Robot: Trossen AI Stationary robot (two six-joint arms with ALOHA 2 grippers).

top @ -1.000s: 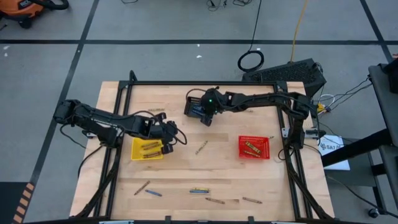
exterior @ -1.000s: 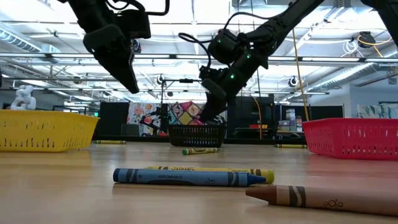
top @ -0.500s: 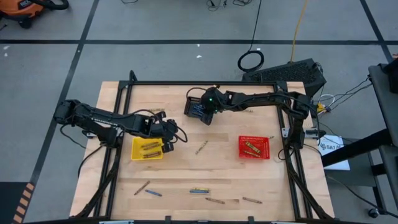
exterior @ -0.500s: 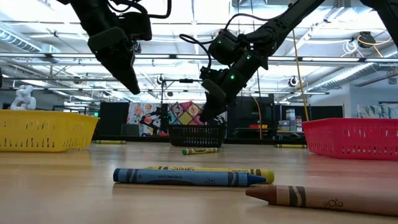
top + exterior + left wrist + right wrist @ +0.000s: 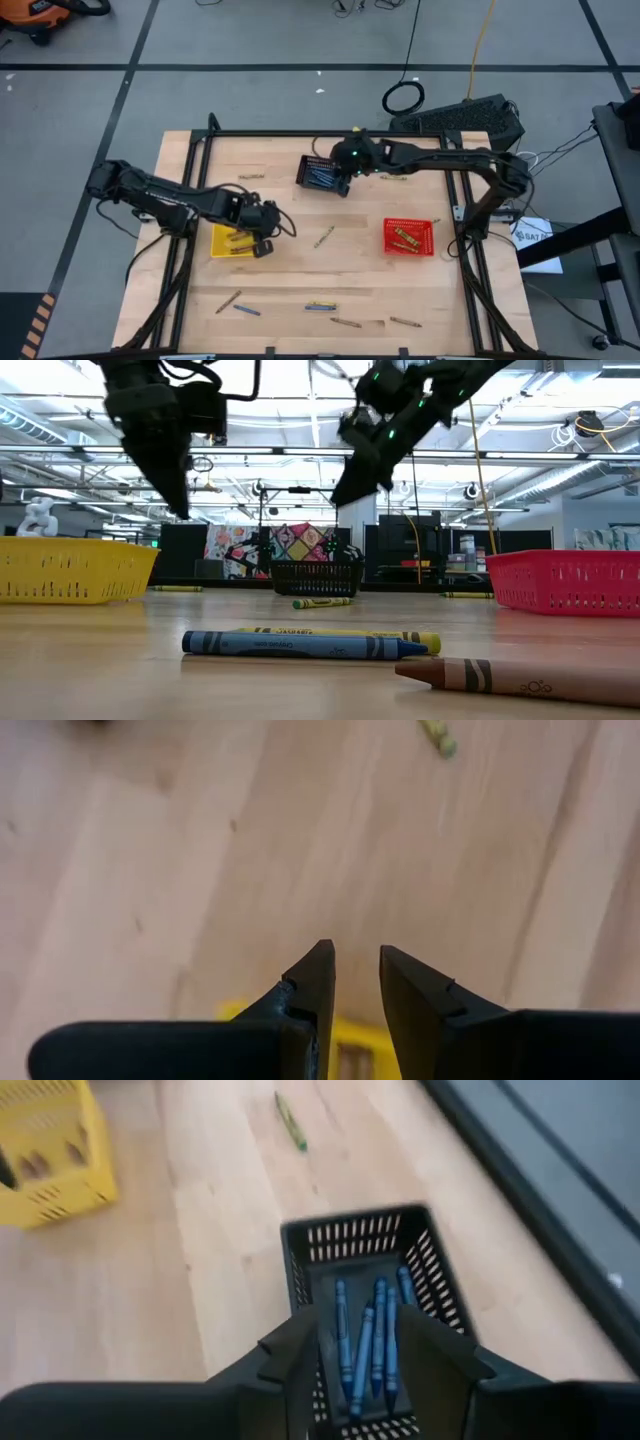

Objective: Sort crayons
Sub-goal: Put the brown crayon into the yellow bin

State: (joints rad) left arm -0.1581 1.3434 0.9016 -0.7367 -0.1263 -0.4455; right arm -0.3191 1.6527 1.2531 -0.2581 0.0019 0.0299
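Observation:
Several blue crayons lie in the black basket. My right gripper hangs open above that basket, holding nothing. My left gripper stands open and empty over the right edge of the yellow basket, which holds a few crayons. The red basket also holds crayons. Loose crayons lie flat on the table: an olive one in the middle, and several along the near edge, among them a blue one and a brown one.
Two more crayons lie near the far edge. A black metal frame borders the wooden table. Bare wood lies between the three baskets. Cables and a black case sit on the floor beyond the far right corner.
My right gripper has risen out of the black basket. The blue crayons stay in the basket. My left gripper has turned a little above the yellow basket's right edge.

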